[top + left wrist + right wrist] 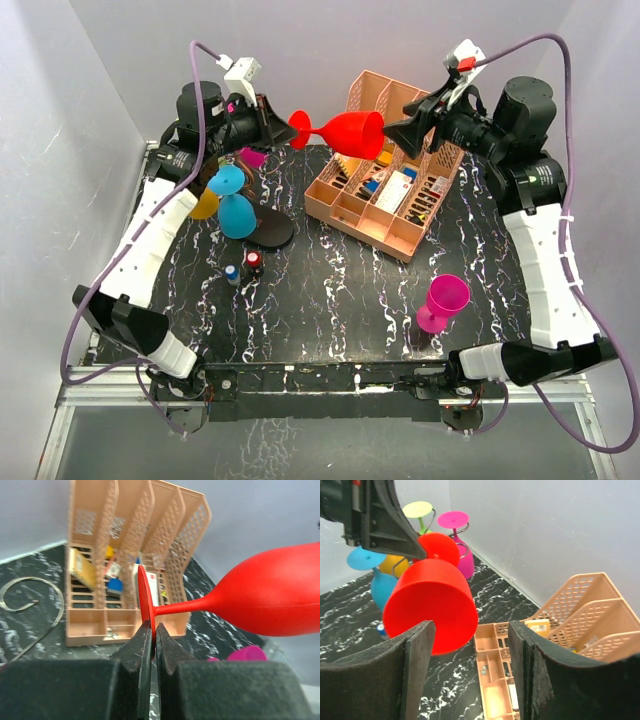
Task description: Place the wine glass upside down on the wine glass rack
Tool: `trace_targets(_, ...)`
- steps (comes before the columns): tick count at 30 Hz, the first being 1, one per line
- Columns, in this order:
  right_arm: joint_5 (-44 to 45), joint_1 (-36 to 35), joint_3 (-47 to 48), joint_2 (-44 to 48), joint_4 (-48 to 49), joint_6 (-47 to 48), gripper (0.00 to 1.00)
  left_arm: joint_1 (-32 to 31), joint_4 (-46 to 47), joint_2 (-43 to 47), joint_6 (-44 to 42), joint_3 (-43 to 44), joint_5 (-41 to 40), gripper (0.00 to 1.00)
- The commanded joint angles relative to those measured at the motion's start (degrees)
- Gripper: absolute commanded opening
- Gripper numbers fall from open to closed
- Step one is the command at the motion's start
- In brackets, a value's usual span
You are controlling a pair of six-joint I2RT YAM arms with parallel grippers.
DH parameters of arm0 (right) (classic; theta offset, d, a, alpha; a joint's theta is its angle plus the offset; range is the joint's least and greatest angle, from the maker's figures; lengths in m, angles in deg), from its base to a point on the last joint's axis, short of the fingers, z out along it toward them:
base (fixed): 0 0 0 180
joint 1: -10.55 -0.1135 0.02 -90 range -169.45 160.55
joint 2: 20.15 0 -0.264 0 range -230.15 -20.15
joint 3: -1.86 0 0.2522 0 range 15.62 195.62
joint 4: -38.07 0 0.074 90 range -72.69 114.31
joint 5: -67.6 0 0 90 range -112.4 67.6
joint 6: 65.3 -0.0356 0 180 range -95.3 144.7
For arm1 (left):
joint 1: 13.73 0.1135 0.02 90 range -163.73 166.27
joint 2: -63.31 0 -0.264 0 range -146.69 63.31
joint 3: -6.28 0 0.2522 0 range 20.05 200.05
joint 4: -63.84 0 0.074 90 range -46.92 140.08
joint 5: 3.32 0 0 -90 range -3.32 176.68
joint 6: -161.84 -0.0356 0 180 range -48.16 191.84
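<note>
One red wine glass (pixel 350 132) sideways in air, near peach file organiser (pixel 385 205). Left gripper (pixel 154 637) clamped on its foot disc; right gripper (pixel 472 627) jaws spread, bowl rim just beyond their tips. Wine glass rack (pixel 272 232) left, apart.

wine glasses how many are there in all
5. A red one pinched by its foot in the left gripper, in mid-air; blue, yellow and magenta upside down on the rack; a second magenta one upright on the table. The left arm may hide more.

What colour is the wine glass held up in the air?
The wine glass is bright red, clearest in the left wrist view.
</note>
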Motion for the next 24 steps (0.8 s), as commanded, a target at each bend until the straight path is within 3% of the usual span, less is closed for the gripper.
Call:
trace_targets(1,6.2,0.1,0.3,4.0,-2.8,5.9,0.68,0.3,-3.4,5.0,-11.0,4.8,-11.9,0.0)
trace_targets(4,8.6,0.1,-0.4,4.9,-3.7,7.2,0.72,0.2,-4.9,4.3,-19.0,7.4,-19.3,0.0)
trace_targets(13,7.0,0.1,-1.2,4.8,-3.8,7.1,0.73,0.2,-3.1,-2.4,-33.7,16.0,-33.5,0.0)
trace_targets(24,5.8,0.8,-2.4,4.6,-3.3,7.0,0.74,-0.3,10.5,-5.3,-49.4,13.2,-34.5,0.0)
